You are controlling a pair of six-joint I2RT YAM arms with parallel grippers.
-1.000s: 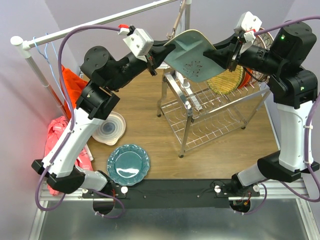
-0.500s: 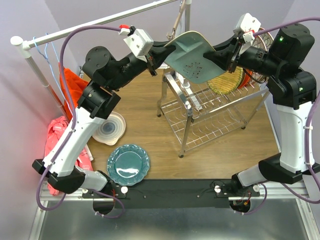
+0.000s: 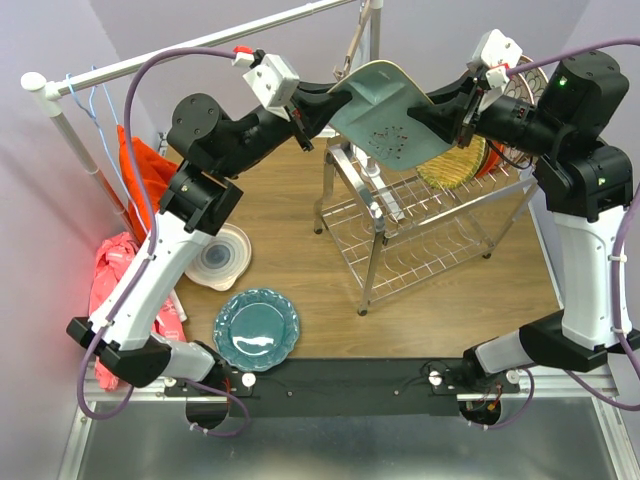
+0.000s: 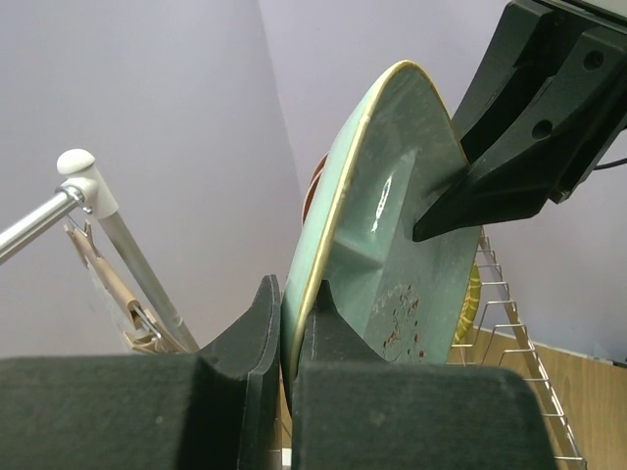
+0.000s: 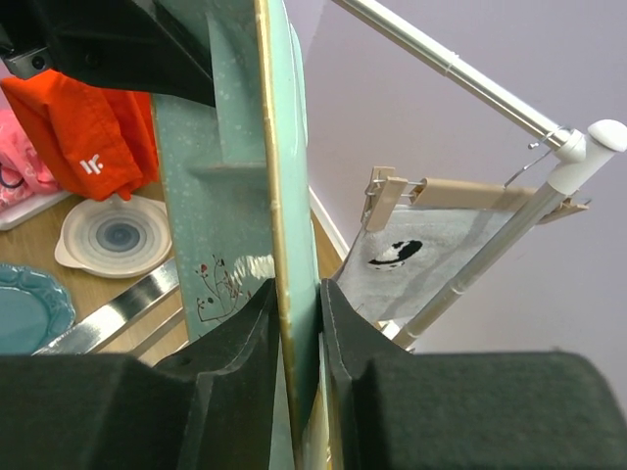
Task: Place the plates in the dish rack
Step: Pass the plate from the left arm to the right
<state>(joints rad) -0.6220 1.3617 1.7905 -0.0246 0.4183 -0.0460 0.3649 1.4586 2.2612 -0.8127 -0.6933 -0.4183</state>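
Note:
A pale green, gold-rimmed plate (image 3: 385,110) with a small floral print is held on edge, tilted, above the dish rack (image 3: 430,235). My left gripper (image 3: 335,100) is shut on its left rim (image 4: 338,211), one jaw on each face. From the other side, my right gripper (image 3: 440,118) is shut on the opposite rim (image 5: 289,147). A yellow woven plate (image 3: 455,165) stands in the rack's upper tier with an orange one (image 3: 492,155) behind it. On the table lie a teal scalloped plate (image 3: 256,328) and a white-grey swirl plate (image 3: 220,255).
A long white clothes rail (image 3: 180,50) runs across the back left, with a grey cloth on a wooden hanger (image 5: 421,250) behind the rack. Orange cloth (image 3: 145,170) and pink cloth (image 3: 115,270) sit at the table's left edge.
Both arms have shifted only slightly. The green plate stays in almost the same place above the rack, with both grippers still on it.

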